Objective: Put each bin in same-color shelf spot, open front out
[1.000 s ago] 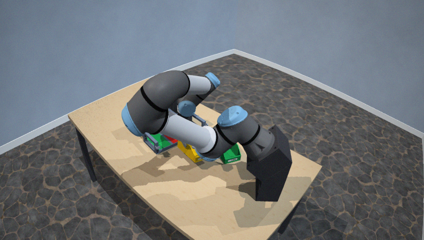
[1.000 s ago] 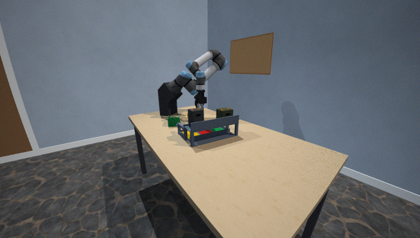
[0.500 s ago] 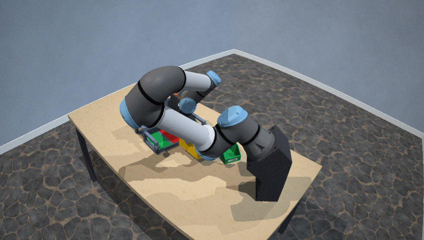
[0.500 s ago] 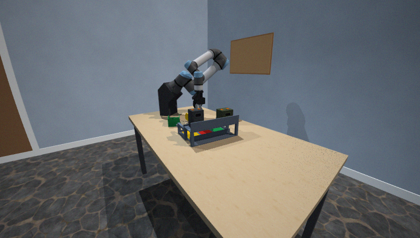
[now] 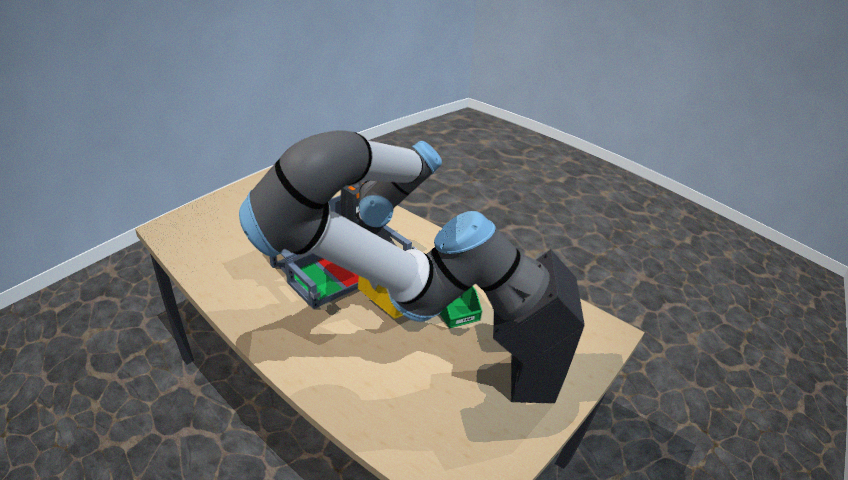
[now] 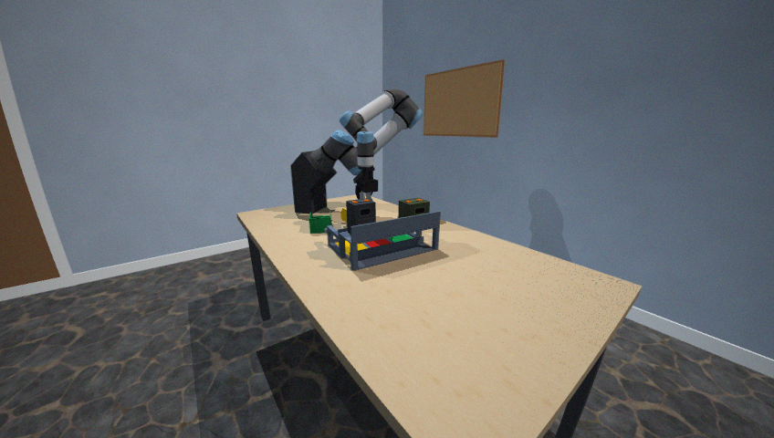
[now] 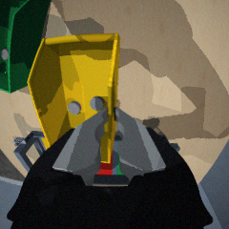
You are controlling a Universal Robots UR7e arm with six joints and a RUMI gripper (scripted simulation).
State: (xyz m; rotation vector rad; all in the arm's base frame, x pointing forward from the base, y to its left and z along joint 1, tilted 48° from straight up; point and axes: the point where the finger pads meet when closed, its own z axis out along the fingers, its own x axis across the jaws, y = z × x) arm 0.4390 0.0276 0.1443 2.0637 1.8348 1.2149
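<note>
Pinching the yellow bin (image 7: pixel 72 86) wall, the claw (image 7: pixel 111 128) hides the bin's lower edge

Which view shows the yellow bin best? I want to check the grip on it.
The wrist view: the yellow bin fills it, its side wall pinched in the gripper. The top view shows only a corner under the arm; the exterior view only a sliver.
</note>
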